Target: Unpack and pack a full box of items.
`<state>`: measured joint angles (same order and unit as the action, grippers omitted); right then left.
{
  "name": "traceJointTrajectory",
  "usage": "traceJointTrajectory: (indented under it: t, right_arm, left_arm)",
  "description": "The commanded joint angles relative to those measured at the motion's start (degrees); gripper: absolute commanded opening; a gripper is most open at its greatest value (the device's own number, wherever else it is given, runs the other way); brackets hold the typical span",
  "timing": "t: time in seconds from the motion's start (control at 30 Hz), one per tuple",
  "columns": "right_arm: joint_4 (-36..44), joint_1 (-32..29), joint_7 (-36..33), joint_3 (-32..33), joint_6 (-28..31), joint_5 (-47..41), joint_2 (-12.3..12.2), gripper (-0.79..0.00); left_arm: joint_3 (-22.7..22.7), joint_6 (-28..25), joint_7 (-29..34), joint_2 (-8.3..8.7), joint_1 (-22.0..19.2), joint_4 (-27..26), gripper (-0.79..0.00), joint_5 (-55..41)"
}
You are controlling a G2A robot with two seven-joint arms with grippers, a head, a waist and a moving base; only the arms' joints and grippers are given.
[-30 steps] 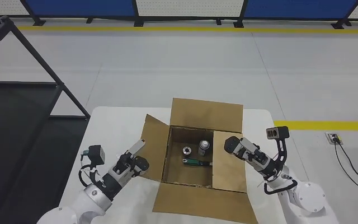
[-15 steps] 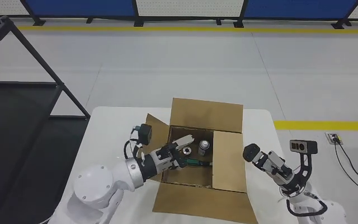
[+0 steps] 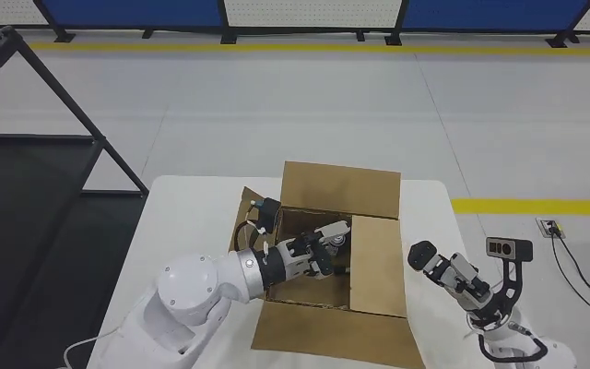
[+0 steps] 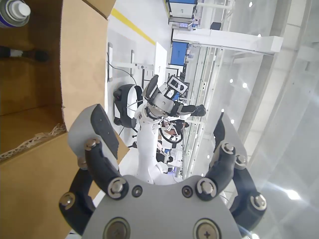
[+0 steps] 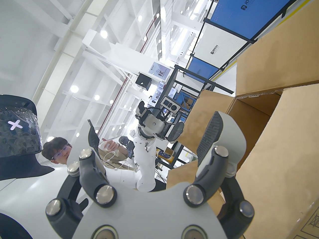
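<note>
An open cardboard box (image 3: 341,189) stands in the middle of the white table (image 3: 184,221), with all its flaps folded out except the right one, which lies over part of the opening. My left gripper (image 3: 330,242) hangs over the box's inside, open with nothing between its fingers (image 4: 103,125). In the left wrist view a spray can (image 4: 15,11) with a white nozzle stands upright on the box floor, and a small dark item (image 4: 22,53) lies near it. To the right of the box, beyond its right flap (image 3: 378,267), my right gripper (image 3: 422,255) is open and holds nothing. The box wall (image 5: 281,135) rises close beside it.
The box's front flap (image 3: 332,337) lies flat toward the table's near edge. A black frame (image 3: 55,101) stands off the table at the far left. Bare table surface shows to the left of the box.
My left arm has swung from the table left of the box, over the left flap, to above the box's inside. My right arm has drawn back from the right flap toward the table's right side.
</note>
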<state>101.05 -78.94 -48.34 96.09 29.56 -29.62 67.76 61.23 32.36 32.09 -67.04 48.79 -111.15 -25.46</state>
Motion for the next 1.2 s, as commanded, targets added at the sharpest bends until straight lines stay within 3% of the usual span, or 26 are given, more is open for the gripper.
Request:
traceJointTrajectory:
  t: [0.0,0.27,0.57,0.8,1.17]
  right_arm:
    - [0.1,-0.03,0.23,-0.04,-0.14,0.0,0.01,0.0]
    - [1.1,0.12,1.96,-0.62,-0.79,-0.47,-0.08,0.0]
    - [0.73,-2.77,3.0,1.68,5.71,-7.7,0.01,0.0]
    - [1.08,-5.41,1.5,3.65,8.58,-11.7,-0.06,0.0]
    - [1.74,-7.91,-0.72,4.88,10.2,-13.18,-0.16,0.0]
  left_arm:
    - [-1.2,0.39,-1.22,0.0,0.76,-0.16,0.0,2.21]
    - [-8.71,2.35,-3.86,-1.09,-1.38,4.8,0.0,8.5]
    - [-13.03,1.14,-4.83,-2.49,-3.43,10.55,0.0,10.29]
    - [-17.06,1.01,-6.54,-4.28,-6.44,15.32,0.0,11.42]
    - [-21.81,-3.67,-10.06,-8.03,-10.99,22.21,0.0,10.16]
